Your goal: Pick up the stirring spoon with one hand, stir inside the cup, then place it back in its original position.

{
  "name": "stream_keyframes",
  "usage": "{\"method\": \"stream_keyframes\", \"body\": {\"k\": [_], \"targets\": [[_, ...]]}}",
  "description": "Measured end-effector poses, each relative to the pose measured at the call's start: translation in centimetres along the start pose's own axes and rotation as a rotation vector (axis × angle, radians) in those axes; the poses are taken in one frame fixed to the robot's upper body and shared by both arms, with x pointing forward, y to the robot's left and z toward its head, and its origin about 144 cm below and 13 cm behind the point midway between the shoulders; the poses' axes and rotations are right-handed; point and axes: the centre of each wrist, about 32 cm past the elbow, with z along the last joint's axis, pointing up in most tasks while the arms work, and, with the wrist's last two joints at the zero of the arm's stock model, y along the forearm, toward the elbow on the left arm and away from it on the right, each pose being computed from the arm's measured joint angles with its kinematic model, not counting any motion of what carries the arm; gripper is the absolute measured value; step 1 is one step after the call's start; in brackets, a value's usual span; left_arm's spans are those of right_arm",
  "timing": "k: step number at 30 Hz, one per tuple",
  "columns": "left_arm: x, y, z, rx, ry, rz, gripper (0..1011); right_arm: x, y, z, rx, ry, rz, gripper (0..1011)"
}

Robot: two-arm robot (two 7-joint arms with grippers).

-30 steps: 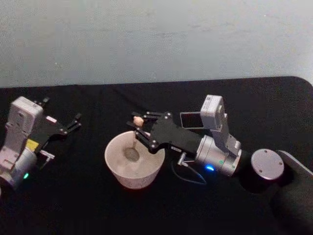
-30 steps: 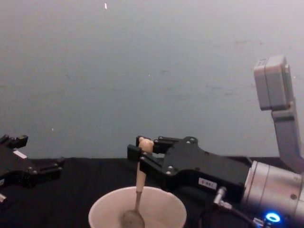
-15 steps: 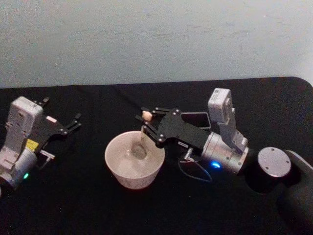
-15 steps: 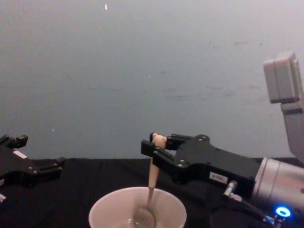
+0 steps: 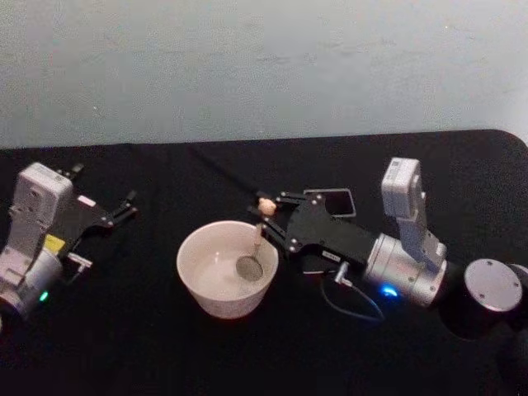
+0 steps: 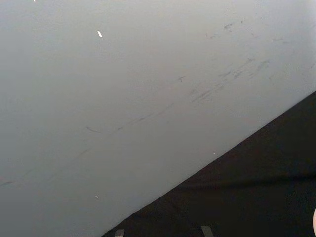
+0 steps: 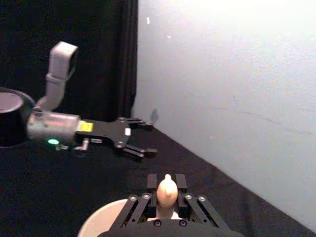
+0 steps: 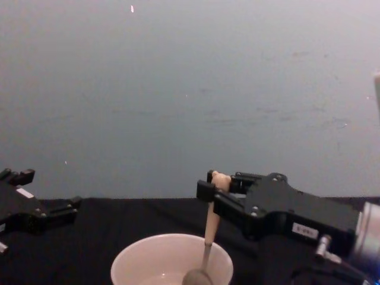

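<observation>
The cream-white cup [image 5: 216, 280] [image 8: 148, 255] stands at the table's middle. My right gripper [image 5: 266, 216] [image 8: 212, 189] [image 7: 167, 193] is shut on the beige handle of the stirring spoon [image 5: 257, 239] [image 8: 208, 228], whose bear head [image 7: 167, 188] pokes out above the fingers. The spoon's metal bowl [image 5: 249, 267] hangs inside the cup at its right side. The dark grey square holder [image 5: 332, 200] sits just behind the right gripper, partly hidden by it. My left gripper [image 5: 124, 208] [image 8: 59, 209] [image 7: 143, 137] rests at the far left of the table with its fingers spread.
A black cloth covers the table [image 5: 148, 346]. A pale wall [image 5: 264, 66] rises right behind it. A loose cable [image 5: 351, 301] hangs under the right wrist. A round grey robot joint [image 5: 492, 286] sits at the far right.
The right gripper has moved right with the spoon. The spoon's bowl has gone from the cup's middle to its right side. The left arm has stayed still.
</observation>
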Motion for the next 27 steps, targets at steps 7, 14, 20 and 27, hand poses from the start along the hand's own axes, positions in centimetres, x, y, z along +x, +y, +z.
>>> {"method": "stream_keyframes", "body": {"k": [7,14,20,27], "targets": [[0.0,0.0,0.0,0.000,0.000,0.000,1001,-1.5,-0.5,0.1,-0.001,0.024,0.059,215],[0.0,0.0,0.0,0.000,0.000,0.000,1001,-2.5,0.5,-0.2,0.001,0.043,0.088,215],[0.0,0.0,0.0,0.000,0.000,0.000,1001,-2.8,2.1,-0.5,0.011,0.049,0.085,214],[0.0,0.0,0.0,0.000,0.000,0.000,1001,-2.4,3.7,-0.8,0.017,0.034,0.054,215]]}}
